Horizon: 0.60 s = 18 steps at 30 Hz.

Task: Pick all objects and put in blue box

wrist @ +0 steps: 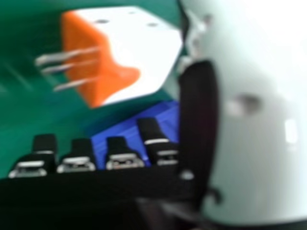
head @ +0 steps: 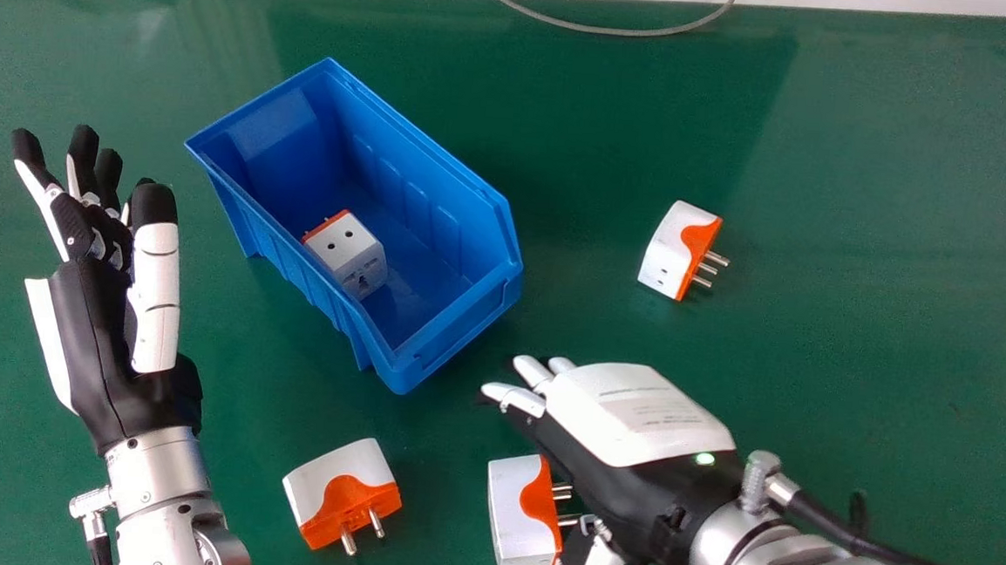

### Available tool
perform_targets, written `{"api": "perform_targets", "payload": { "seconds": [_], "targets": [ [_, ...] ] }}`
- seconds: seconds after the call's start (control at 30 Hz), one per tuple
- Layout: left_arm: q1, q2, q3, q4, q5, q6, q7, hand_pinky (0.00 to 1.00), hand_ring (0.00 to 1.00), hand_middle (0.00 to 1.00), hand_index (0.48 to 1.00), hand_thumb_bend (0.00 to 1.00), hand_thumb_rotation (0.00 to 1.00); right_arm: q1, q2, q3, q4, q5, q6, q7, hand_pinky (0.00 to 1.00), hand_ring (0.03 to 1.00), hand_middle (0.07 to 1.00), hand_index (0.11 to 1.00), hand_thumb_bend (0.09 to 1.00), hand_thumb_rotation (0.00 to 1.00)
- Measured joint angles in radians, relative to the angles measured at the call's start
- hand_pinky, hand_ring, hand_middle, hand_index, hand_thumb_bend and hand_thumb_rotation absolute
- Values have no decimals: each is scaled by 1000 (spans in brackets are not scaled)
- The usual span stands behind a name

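Presenting right robot hand unfolded and empty, with fingers straight and thumb apart, apparently to straddle nearest adapter, just beside thumb on desk. Listing second adapter left of this robot hand, third adapter beyond, for later pickup. Recording fourth adapter inside blue box, ahead-left for short transfers. Adding left robot hand, likewise extended, across box.

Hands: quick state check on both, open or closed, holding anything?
Left hand: open, empty, beside the blue box.
Right hand: open, holding nothing, thumb next to a white-and-orange plug adapter.
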Motion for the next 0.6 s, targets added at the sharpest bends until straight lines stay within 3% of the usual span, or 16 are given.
{"api": "perform_targets", "payload": {
  "seconds": [0.17,0.2,0.23,0.33,0.6],
  "targets": [
    [2,-1,0,-7,0,0,-3,921,976,981,980,728,700,-7,2,6,80,22,-26,-106,599,692,776,755,784,9],
    [3,-1,0,-8,0,0,-3,920,975,980,979,734,702,-10,3,8,98,28,-27,-117,547,634,716,712,729,7],
    [3,-1,1,-8,0,0,-3,920,975,980,979,734,702,-14,5,9,102,29,-28,-129,547,634,716,712,729,7],
    [6,-1,1,-8,0,1,-5,924,975,977,977,744,703,-27,12,8,118,66,-26,-132,430,524,598,575,600,2],
    [15,-1,1,-12,0,13,-5,931,976,976,978,746,706,-28,9,9,136,120,-38,-176,341,466,521,504,536,0]
  ]
}}
